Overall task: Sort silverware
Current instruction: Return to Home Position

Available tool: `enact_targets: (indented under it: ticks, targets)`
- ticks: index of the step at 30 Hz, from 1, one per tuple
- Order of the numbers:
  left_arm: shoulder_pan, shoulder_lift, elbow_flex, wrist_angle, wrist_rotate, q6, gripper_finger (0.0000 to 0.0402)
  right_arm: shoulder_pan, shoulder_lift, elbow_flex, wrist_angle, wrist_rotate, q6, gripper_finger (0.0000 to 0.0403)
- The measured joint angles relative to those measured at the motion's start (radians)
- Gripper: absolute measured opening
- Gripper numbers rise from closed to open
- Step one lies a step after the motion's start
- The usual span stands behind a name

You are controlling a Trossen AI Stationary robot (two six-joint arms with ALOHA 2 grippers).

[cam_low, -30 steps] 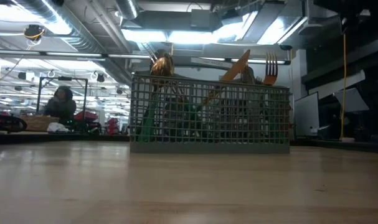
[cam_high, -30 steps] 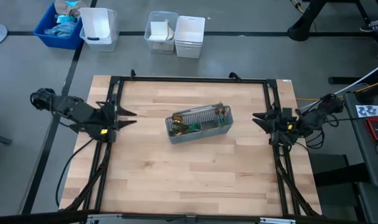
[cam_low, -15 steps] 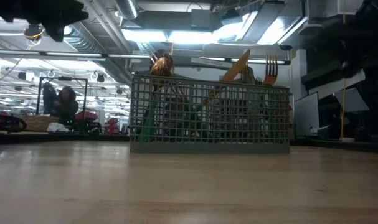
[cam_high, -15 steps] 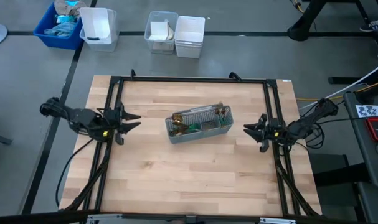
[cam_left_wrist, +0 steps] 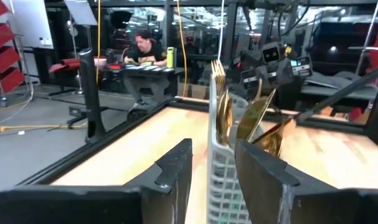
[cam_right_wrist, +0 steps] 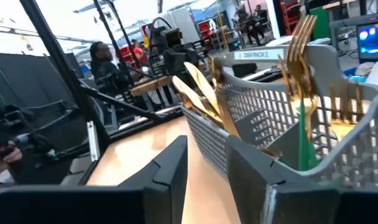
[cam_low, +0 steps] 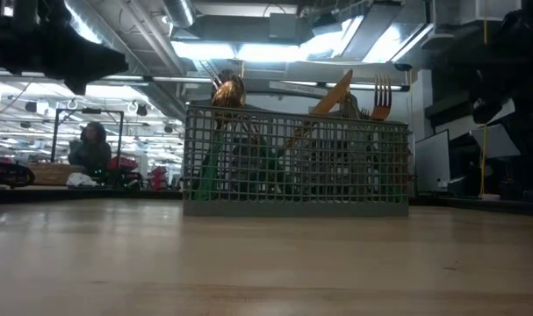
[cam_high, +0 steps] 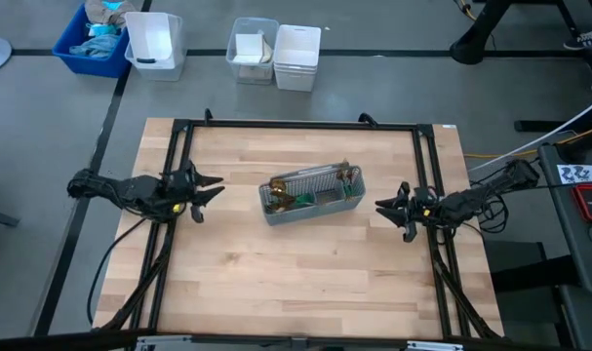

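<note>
The silverware [cam_high: 315, 193] stands in a grey mesh caddy [cam_high: 311, 195] at the table's middle, gold heads up and teal-green handles down; the low view shows a spoon, a knife and a fork [cam_low: 382, 95] rising above the caddy rim [cam_low: 292, 114]. My left gripper [cam_high: 216, 185] is open, level, at the table's left, pointing at the caddy. My right gripper [cam_high: 381, 206] is open at the table's right, also pointing at the caddy. Each wrist view shows the caddy ahead of its open fingers [cam_left_wrist: 213, 168] [cam_right_wrist: 207, 162].
Black rails [cam_high: 178, 156] frame the wooden table on the left, right and far sides. White bins [cam_high: 276, 49] and a blue bin [cam_high: 91, 39] sit on the floor beyond the far edge. Bare wood [cam_high: 296, 273] lies near the caddy. People sit in the room behind.
Both arms have stretched out from the table's sides toward the caddy in the middle, and both grippers have come lower. The caddy and silverware have stayed put.
</note>
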Motion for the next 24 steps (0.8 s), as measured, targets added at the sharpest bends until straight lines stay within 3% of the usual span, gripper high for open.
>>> enact_targets:
  ticks: [8, 17, 24]
  targets:
    - [0.031, 0.004, -0.060, 0.014, 0.013, -0.021, 0.0114, -0.106, 0.105, -0.001, -0.013, -0.121, -0.004, 0.0108]
    - [0.030, 0.005, -0.060, 0.012, 0.017, 0.055, 0.0114, -0.188, 0.243, -0.002, -0.008, -0.137, -0.029, 0.0108]
    - [0.030, 0.006, -0.060, 0.011, 0.017, 0.052, 0.0114, -0.199, 0.239, -0.002, -0.002, -0.148, -0.063, 0.0108]
